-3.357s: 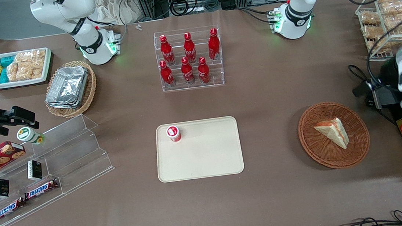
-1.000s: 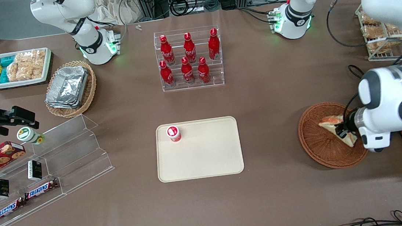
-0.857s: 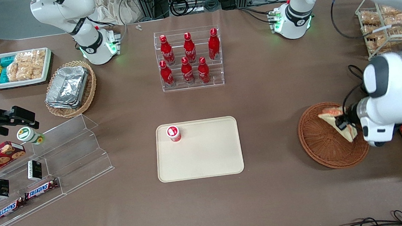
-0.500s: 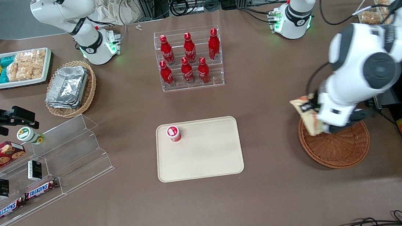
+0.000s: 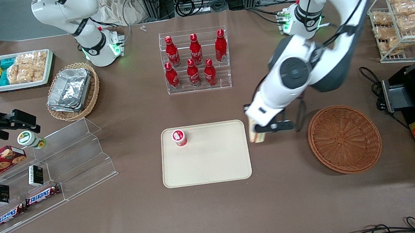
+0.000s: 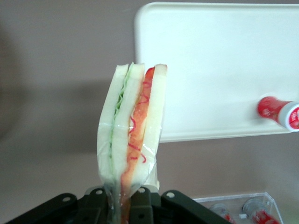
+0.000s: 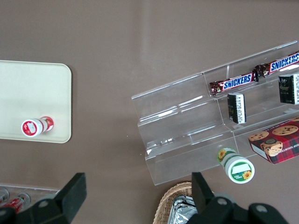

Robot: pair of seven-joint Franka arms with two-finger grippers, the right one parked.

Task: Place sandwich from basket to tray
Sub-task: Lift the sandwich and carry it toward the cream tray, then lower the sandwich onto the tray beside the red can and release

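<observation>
"SNICKERS" is showing in white-and-blue lettering on two brown candy bars (image 7: 232,83) (image 7: 282,63) lying on the clear acrylic shelf (image 7: 196,130); no other text is reading legibly.

Even, fairly bright overhead light fills the front view, and the brown worktop (image 5: 217,214) looks matte with no hot spots. Shadows are soft and short: a faint dark patch lies on the worktop beside the basket (image 5: 344,138) and under the working arm. Glare streaks the clear acrylic shelf (image 5: 64,168) and the crumpled foil trays (image 5: 69,89). In the left wrist view the sandwich (image 6: 133,135) is sharp, its wrap glinting, while the claw (image 6: 122,205) below is dark and the tray (image 6: 210,70) slightly washed out and soft.
</observation>
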